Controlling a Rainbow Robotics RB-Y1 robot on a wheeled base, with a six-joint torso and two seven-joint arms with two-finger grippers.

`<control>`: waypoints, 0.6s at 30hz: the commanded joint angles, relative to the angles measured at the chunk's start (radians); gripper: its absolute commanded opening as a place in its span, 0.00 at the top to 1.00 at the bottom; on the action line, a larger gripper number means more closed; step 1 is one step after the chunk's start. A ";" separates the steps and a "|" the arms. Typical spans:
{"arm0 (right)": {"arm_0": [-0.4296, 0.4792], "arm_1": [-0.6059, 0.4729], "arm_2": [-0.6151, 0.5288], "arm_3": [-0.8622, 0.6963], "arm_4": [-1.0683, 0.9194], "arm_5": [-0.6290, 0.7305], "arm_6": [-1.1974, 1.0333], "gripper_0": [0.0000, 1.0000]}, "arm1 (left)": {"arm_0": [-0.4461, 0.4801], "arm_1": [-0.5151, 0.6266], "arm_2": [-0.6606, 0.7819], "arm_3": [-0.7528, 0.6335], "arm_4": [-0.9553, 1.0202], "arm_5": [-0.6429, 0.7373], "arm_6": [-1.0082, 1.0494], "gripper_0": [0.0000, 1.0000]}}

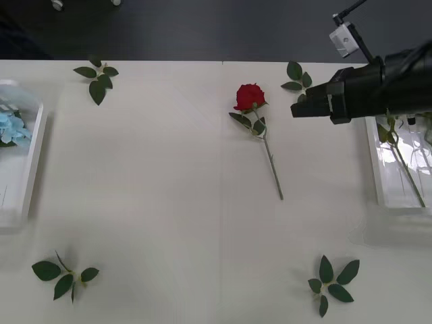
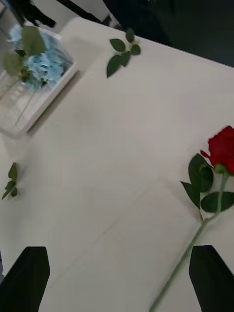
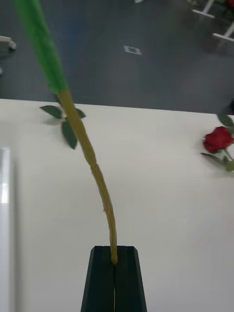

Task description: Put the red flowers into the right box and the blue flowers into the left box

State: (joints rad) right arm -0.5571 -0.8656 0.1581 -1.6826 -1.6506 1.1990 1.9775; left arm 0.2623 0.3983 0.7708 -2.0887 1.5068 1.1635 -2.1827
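Observation:
One of the red flowers lies on the table at the back centre, its stem running toward me; it also appears as a rose and as a rose. My right gripper hovers just right of the bloom, open and holding nothing, as gripper. Blue flowers rest in the left box, seen again as blue flowers. The right box holds a leafy stem. My left gripper is shut on a thin flower stem whose bloom is out of frame.
Flowerless leaf sprigs lie at the back left, front left, front right and behind the right gripper. The table's far edge borders dark floor. Open tabletop spans the middle between the boxes.

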 commanded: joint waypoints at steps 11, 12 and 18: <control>-0.090 0.160 0.149 -0.071 0.497 0.036 -0.456 0.16 | 0.037 0.053 0.038 -0.036 -0.399 -0.193 0.486 0.99; -0.090 0.166 0.161 -0.069 0.528 0.036 -0.473 0.16 | 0.035 0.060 0.038 -0.036 -0.433 -0.193 0.515 0.99; -0.107 0.198 0.244 -0.025 0.666 0.005 -0.563 0.16 | 0.014 0.099 0.025 -0.010 -0.620 -0.130 0.636 0.99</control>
State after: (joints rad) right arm -0.6278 -0.6789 0.3857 -1.7208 -1.0218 1.2242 1.4879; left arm 0.2849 0.4513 0.7962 -2.0950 0.9344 0.9927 -1.5998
